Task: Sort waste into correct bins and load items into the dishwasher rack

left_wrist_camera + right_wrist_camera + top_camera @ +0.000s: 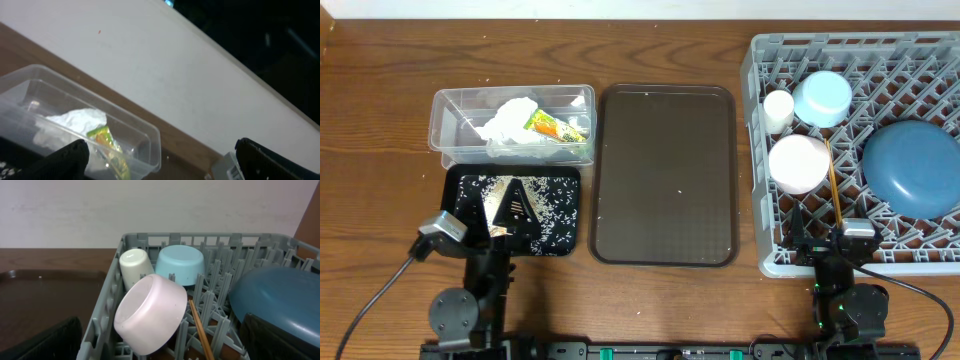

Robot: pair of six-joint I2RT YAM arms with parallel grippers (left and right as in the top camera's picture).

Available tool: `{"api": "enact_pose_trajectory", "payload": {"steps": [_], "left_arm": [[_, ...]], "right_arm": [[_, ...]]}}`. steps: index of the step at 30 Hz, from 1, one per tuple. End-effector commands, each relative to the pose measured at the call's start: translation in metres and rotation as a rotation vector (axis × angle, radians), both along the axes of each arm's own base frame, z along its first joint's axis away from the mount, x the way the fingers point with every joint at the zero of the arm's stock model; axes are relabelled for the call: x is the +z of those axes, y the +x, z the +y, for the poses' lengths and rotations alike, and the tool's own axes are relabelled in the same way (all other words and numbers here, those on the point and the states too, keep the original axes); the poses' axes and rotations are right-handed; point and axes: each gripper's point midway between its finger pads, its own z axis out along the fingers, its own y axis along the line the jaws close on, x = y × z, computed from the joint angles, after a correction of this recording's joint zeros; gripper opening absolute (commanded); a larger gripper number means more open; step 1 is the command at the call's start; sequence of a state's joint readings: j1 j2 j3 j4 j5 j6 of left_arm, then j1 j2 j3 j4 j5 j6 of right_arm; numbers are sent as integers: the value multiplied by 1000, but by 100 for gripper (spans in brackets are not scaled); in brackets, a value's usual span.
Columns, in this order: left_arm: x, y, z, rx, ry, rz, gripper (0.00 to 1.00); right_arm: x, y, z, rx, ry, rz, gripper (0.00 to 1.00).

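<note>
A: The left gripper (513, 208), how did it stand?

B: Spread wide, with nothing between its fingers. From overhead it hung over the black tray (570, 232) at the lower left of the frame. Whether it touched the tray, I could not tell.

A: And the right gripper (828, 240)?

B: Wide too, and empty. It sat at the lower right, at the bottom edge of the dishwasher rack (760, 150).

A: Where was the waste?

B: The crumpled napkin (510, 122) and the green-and-orange wrapper (555, 127) lay inside the clear tub (450, 105) at the upper left, with the wrapper against the napkin's right side. Rice grains (555, 205) were scattered over the black tray, which sat directly below the tub in the frame.

A: The dishes?

B: All were in the rack, on the right of the frame. The cream cup (778, 108) stood upside down near the rack's upper left. The light-blue bowl (822, 97) was just right of it, also inverted. The white bowl (798, 163) was below the cup and, in the right wrist view, tipped on its side. The chopsticks (835, 180) ran down the frame between that bowl and the blue plate (912, 167).

A: Anything in the middle?

B: A brown serving tray (665, 175), flat on the wooden table (380, 150) between the bins and the rack.
</note>
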State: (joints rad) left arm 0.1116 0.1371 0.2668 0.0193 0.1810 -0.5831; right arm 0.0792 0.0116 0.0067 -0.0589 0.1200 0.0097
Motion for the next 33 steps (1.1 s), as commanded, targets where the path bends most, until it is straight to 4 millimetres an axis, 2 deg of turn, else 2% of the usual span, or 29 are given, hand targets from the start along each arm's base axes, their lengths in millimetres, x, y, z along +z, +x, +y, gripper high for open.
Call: {"api": "enact_pose_trajectory", "payload": {"steps": [1, 10, 14, 17, 21, 24, 33], "left_arm": [[-13, 1, -5, -22, 18, -36, 96], [-57, 6, -2, -3, 30, -39, 96], [-58, 7, -6, -7, 179, -39, 96], [-64, 7, -14, -29, 368, -26, 96], [-94, 7, -24, -89, 577, 75, 96], [-117, 4, -26, -125, 659, 157, 96], [-119, 5, -5, -11, 684, 205, 96]], "right_arm": [[0, 0, 5, 23, -14, -1, 99], [0, 0, 5, 23, -14, -1, 99], [0, 0, 5, 23, -14, -1, 99], [0, 0, 5, 23, -14, -1, 99], [0, 0, 5, 23, -14, -1, 99], [0, 0, 5, 23, -14, -1, 99], [0, 0, 5, 23, -14, -1, 99]]}}
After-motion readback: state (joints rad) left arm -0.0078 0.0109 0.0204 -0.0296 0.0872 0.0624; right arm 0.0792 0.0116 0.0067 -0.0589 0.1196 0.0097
